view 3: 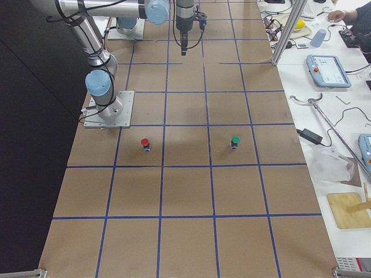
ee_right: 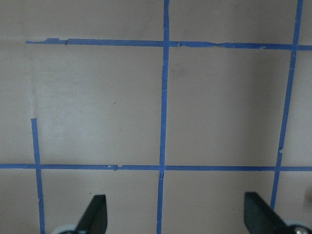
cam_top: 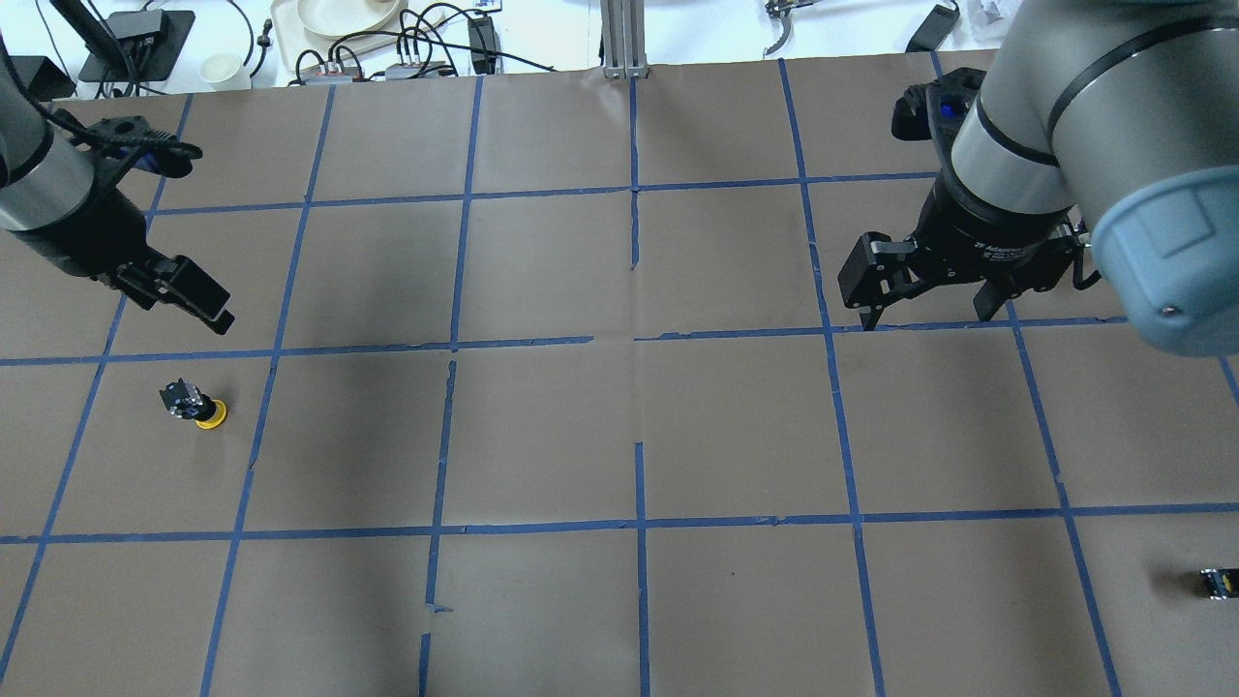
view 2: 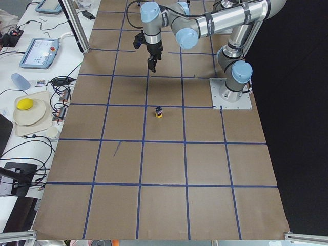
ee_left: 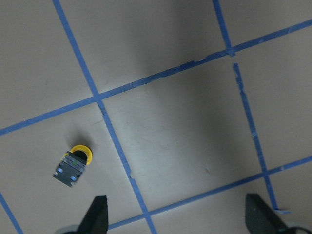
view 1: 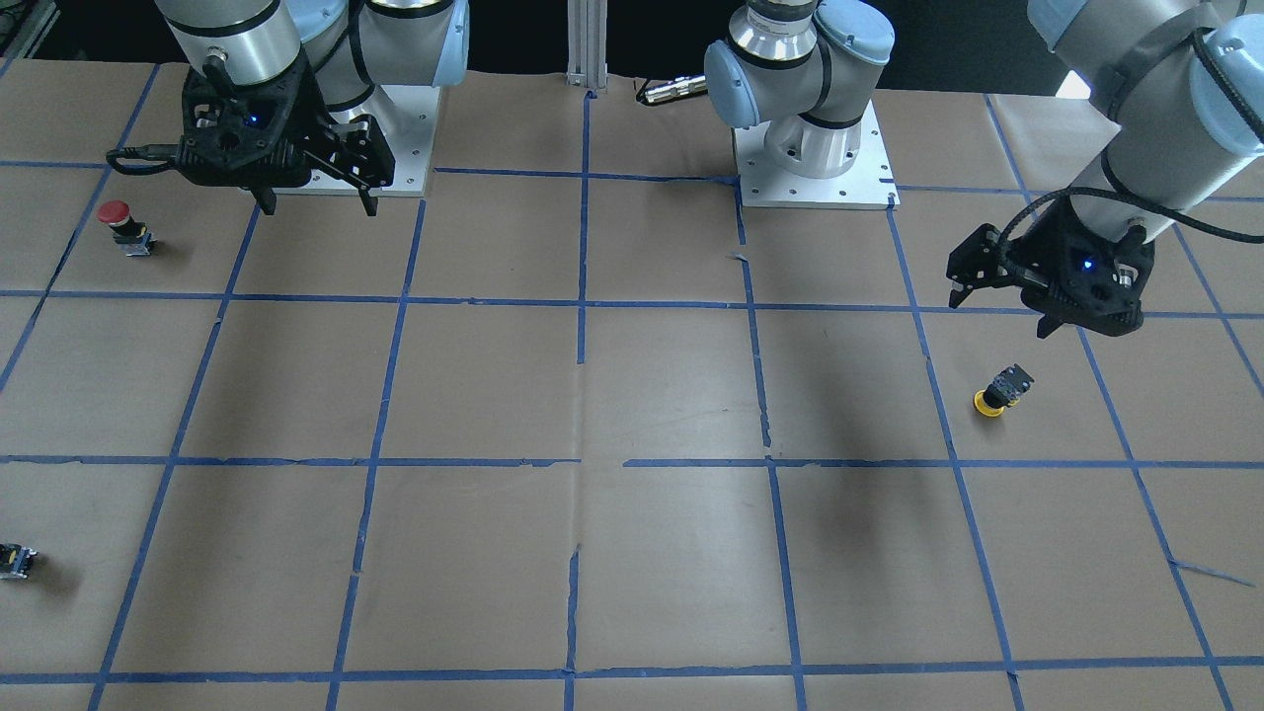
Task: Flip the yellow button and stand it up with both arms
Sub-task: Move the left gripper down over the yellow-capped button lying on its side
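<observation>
Right arm (cam_top: 1113, 145): closest to the overhead camera; its light-blue joint cap is cut off by the frame's edge.
Small dark block (cam_top: 1220, 583): half lost at the frame's edge, its detail unclear.
Writing: white print on the right gripper (cam_top: 927, 315) collar, too small to read.
Left gripper (view 1: 999, 314): jaws spread wide and empty, hanging above the table (cam_top: 629, 436) near the yellow button (view 1: 999, 390) without touching it.
Right gripper: jaws wide, holding nothing, well apart from the button.
Yellow button: on the robot's left, inside one taped square, cap low against the paper with the body above.
</observation>
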You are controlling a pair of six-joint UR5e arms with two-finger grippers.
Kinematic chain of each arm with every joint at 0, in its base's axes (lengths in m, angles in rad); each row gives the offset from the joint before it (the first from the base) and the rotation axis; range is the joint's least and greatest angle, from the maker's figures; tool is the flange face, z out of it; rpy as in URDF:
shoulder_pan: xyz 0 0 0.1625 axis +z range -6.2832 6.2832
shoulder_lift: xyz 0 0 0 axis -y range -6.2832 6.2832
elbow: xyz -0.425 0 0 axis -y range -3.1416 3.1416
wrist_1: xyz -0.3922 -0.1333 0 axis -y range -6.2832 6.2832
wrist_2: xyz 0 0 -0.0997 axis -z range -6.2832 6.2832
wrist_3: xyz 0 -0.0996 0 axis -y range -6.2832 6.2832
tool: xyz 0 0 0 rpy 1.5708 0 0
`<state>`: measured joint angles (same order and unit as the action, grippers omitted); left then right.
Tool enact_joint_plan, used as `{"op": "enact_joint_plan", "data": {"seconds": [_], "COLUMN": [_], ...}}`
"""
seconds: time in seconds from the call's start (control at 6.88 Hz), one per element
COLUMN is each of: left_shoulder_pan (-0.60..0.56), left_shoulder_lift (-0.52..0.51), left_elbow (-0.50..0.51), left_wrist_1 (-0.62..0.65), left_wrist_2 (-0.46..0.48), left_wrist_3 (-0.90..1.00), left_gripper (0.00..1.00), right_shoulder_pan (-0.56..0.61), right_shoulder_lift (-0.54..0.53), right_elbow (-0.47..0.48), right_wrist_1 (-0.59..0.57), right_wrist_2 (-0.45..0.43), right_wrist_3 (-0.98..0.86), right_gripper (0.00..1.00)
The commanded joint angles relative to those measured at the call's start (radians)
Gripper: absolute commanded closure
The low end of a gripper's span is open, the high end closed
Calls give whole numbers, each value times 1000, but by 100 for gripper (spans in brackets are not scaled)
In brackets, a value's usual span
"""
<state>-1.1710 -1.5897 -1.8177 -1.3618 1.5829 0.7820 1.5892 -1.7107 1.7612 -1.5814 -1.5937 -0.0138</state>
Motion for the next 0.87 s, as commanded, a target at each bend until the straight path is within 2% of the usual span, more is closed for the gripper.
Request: {"op": "enact_joint_plan", "data": {"seconds": [0.0, 0.29, 0.58, 0.73], "left_shoulder_pan": [71, 183, 194, 194], "left_shoulder_lift": [-1, -22, -145, -192], "left_elbow": [-121, -176, -181, -175], "left_wrist_1": [162, 234, 381, 406], "left_wrist_2": [0, -15, -5, -12], "left_wrist_3": [180, 375, 620, 685], "left_gripper": [0, 0, 0, 1], "right_shoulder_pan": [0, 0, 0, 0], "right_shoulder_lift": [-3, -13, -16, -17], "right_elbow": [0, 4, 11, 12], "right_wrist_1": [3, 4, 3, 1], "right_wrist_2": [-2, -24, -37, -37], "right_wrist_3": [0, 0, 0, 2], "right_gripper": [0, 0, 0, 0]}}
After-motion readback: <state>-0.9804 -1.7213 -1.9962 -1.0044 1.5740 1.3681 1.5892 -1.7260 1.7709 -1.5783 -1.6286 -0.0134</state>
